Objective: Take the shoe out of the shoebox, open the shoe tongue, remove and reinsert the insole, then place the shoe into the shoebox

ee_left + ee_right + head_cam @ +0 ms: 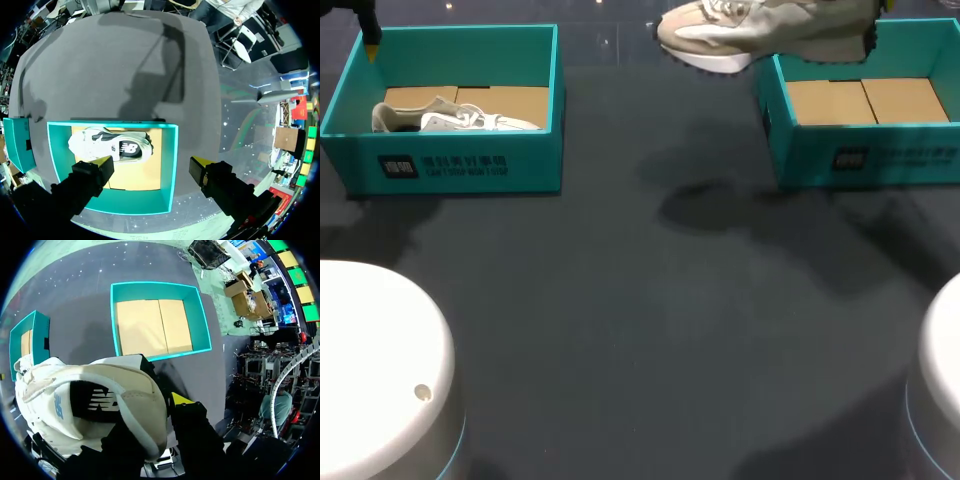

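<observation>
Shoe's out: right gripper (162, 412) has its jaws clamped on the beige sneaker (760, 30) at the heel, held up over the far left corner of the empty shoebox (865, 150) (left gripper (152, 165) idle, jaws open). Next it probably needs setting down on the counter (650, 300).

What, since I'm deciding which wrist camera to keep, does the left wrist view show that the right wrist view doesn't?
Only the left wrist view: the white shoe lying inside the left shoebox, under the open left gripper. Only the right wrist view: the beige shoe held up in the right gripper, and the right shoebox's bare cardboard floor. Both: the dark table, the right shoebox (just part of it in the left wrist view) and the left shoebox, though the right wrist view catches just part of it, its shoe unseen.
</observation>
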Robot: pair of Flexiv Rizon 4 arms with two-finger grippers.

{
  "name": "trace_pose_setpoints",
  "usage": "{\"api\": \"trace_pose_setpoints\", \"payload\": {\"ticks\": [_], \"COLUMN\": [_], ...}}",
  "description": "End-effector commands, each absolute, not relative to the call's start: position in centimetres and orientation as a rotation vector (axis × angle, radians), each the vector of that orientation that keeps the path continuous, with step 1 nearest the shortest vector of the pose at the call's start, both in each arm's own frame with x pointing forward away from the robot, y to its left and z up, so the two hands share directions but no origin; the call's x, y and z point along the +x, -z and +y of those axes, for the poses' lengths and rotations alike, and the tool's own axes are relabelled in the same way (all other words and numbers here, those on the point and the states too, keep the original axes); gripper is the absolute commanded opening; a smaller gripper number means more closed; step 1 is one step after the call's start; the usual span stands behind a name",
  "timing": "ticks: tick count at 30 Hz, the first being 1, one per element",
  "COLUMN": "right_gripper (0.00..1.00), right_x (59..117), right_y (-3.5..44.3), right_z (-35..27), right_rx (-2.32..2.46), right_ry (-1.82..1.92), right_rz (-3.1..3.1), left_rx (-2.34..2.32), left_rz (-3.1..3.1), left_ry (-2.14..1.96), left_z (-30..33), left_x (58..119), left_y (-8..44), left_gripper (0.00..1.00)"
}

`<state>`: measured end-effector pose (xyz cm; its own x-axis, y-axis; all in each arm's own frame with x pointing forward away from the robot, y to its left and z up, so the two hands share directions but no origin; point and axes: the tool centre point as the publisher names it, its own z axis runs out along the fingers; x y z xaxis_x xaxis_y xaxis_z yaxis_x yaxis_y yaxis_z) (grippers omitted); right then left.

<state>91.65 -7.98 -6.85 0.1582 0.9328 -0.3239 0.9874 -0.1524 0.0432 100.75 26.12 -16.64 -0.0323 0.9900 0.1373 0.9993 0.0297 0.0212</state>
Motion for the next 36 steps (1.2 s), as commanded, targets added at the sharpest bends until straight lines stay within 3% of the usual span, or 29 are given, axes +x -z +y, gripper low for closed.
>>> {"api": "trace_pose_setpoints", "payload": {"ticks": [1,15,36], "right_gripper": [0.0,0.0,0.0], "right_x": [86.7,79.9,73.7], "right_y": [6.9,9.2,17.1], "right_z": [-6.3,-2.1,3.2], "right_rx": [2.02,2.011,2.032], "right_ry": [0.077,0.123,0.16], "right_rz": [1.758,1.776,1.825], "left_rx": [-2.125,-2.125,-2.125], "left_rz": [-2.192,-2.192,-2.192], "left_ry": [0.174,0.174,0.174], "left_z": [26.1,26.1,26.1], "left_x": [100.7,100.7,100.7], "left_y": [16.6,16.6,16.6], "left_gripper": [1.0,1.0,1.0]}}
